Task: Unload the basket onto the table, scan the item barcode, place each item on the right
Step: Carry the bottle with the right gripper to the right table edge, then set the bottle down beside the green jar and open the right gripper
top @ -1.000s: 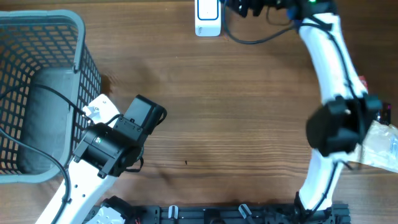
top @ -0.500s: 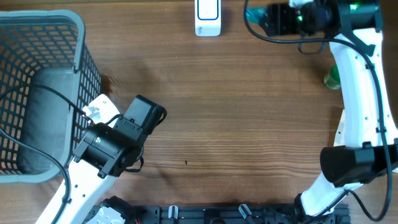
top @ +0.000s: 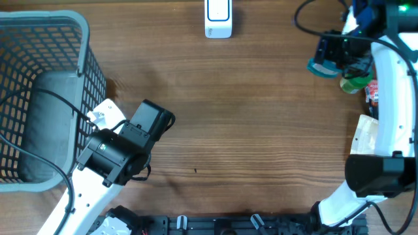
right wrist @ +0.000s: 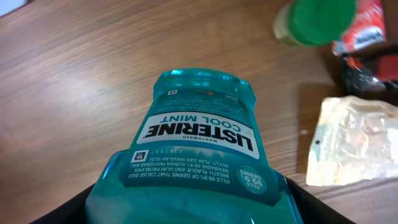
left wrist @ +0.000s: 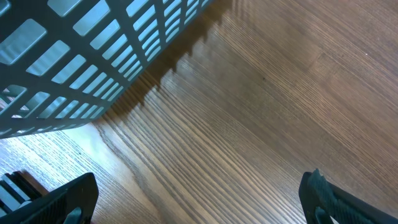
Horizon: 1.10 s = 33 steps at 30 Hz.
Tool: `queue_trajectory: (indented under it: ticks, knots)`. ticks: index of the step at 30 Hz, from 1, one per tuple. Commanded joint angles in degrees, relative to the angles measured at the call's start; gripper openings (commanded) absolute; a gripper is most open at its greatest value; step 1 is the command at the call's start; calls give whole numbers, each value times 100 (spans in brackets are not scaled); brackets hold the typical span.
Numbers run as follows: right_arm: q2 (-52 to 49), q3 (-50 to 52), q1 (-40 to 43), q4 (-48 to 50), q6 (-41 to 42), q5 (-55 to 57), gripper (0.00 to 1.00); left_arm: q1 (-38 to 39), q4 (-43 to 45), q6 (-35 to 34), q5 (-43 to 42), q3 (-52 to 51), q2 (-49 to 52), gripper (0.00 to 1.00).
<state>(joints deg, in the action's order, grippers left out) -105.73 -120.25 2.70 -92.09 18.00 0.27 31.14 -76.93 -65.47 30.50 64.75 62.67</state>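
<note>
Overhead, the wooden table (top: 248,143) carries a grey mesh basket (top: 81,46) far to the left of the white scanner (top: 218,18), which sits at the far edge. The left gripper (left wrist: 199,199) rests beside the basket with its jaws spread wide and nothing between them.

To the right of the scanner and a little nearer the robot, well apart from it, the right gripper (right wrist: 199,208) is clamped on a teal mouthwash bottle (right wrist: 199,143), which it holds upright above the table. A pale plastic bag (right wrist: 357,140), a green-capped container (right wrist: 317,18) and a red packet (right wrist: 364,28) lie further right of the scanner, close by the bottle.

The right wrist view shows the front label with small print and a square code, but I cannot find a striped barcode. The likely failure is presenting the wrong face, so the scanner reads nothing. The bottle is smooth and rounded, so a quick swing could let it twist or slip in the grip. A low swing could also knock over the green-capped container.
</note>
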Motion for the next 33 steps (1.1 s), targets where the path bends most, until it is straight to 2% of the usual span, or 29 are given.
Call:
queue_trajectory:
  ticks: [1,7,15,24,33]
  knots:
    - [205,435,509,144,160,109,57,26,-2,-83,35,-26,7,100]
    - [201,1552,1176,1019,146,-11,62,26,-2,-83,35,-26,7,100]
    - [195,2527,1633,1910,138,-94,67,26,-2,-83,35,-26,7,100]
    - [157,2874,1967,2140,197,-101,72,26,-2,-83,35,-26,7,100]
    - [-70,2900,2063,2135,957,-162,80,26,-2,-83,35,-26,7,100]
